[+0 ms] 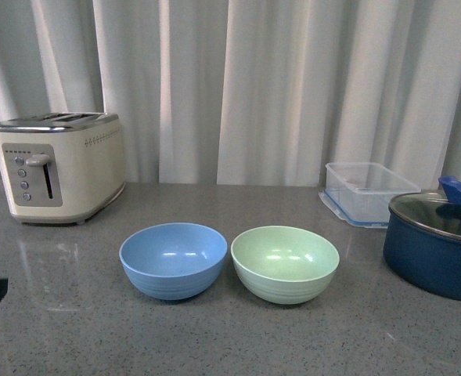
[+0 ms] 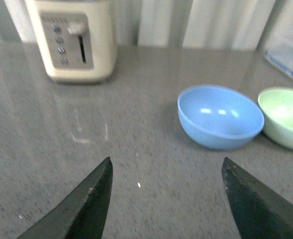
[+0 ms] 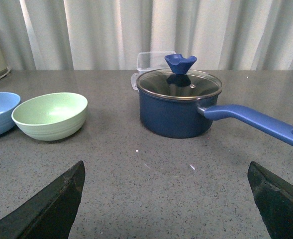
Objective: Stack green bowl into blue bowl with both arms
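Centrally on the grey counter (image 1: 58, 329), the green bowl (image 1: 285, 263) sits just beside the blue bowl (image 1: 173, 259), at its 3 o'clock. The left gripper (image 2: 166, 162) and right gripper (image 3: 166, 164) gape wide, holding nothing. A navy pot (image 1: 432, 252) stands further toward 3 o'clock.

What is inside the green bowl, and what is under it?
The green bowl is empty: only its pale inner surface shows. It stands on the grey counter; the spot beneath is covered.
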`<state>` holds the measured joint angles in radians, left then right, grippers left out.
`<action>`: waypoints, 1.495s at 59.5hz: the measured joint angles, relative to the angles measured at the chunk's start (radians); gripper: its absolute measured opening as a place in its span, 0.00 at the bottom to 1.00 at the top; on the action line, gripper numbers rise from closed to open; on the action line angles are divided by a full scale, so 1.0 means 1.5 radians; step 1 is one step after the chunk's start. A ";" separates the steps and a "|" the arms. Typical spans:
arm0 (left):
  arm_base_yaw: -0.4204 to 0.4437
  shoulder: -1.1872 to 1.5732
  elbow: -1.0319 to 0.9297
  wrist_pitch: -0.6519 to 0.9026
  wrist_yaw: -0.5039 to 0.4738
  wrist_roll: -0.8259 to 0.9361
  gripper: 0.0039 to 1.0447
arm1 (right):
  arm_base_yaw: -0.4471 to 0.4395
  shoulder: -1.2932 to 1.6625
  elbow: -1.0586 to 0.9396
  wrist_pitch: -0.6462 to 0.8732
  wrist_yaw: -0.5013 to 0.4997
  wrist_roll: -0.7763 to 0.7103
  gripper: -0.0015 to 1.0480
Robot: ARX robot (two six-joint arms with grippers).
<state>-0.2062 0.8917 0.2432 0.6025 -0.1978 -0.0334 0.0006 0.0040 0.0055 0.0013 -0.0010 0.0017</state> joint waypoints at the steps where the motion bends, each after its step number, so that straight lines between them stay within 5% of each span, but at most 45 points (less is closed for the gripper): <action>1: 0.003 -0.004 -0.004 0.006 0.001 0.001 0.57 | 0.000 0.000 0.000 0.000 0.000 0.000 0.90; 18: 0.060 -0.120 -0.084 -0.011 0.058 0.016 0.03 | 0.000 0.000 0.000 0.000 0.000 0.000 0.90; 32: 0.135 -0.214 -0.119 -0.068 0.127 0.017 0.03 | 0.000 0.000 0.000 0.000 0.001 0.000 0.90; 89: 0.136 -0.463 -0.148 -0.268 0.132 0.019 0.03 | 0.000 0.000 0.000 0.000 0.000 0.000 0.90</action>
<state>-0.0025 0.1970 0.0208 0.2005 -0.0002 -0.0051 0.0006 0.0040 0.0055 0.0013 -0.0010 0.0017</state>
